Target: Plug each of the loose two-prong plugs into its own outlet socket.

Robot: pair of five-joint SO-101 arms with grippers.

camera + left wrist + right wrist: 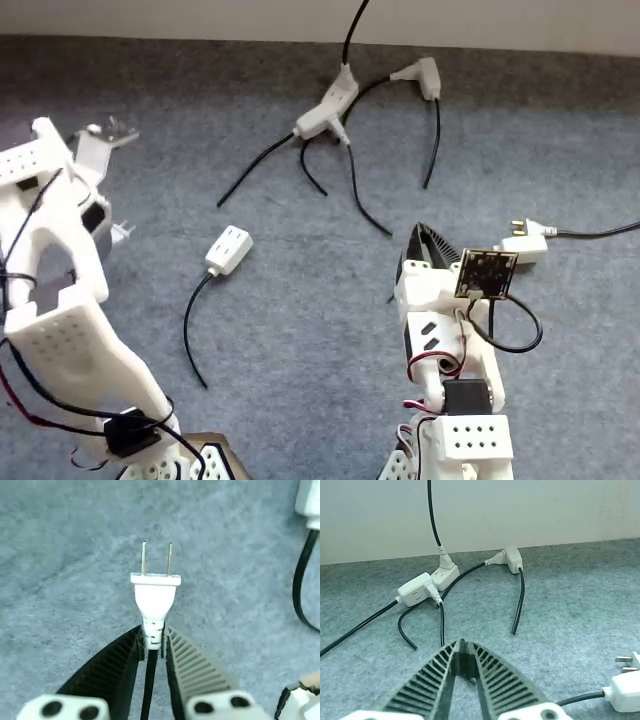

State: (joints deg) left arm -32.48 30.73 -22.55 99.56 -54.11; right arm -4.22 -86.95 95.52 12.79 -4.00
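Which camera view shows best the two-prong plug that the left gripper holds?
The left wrist view: the plug stands whole, both prongs clear, with the left gripper shut on its neck. The high view shows it small, beside the left arm. The right wrist view faces the far outlets.

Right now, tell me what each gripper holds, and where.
Left gripper pinches the white two-prong plug by its ribbed neck at the cord end, prongs pointing away. Right gripper is shut, holding nothing.
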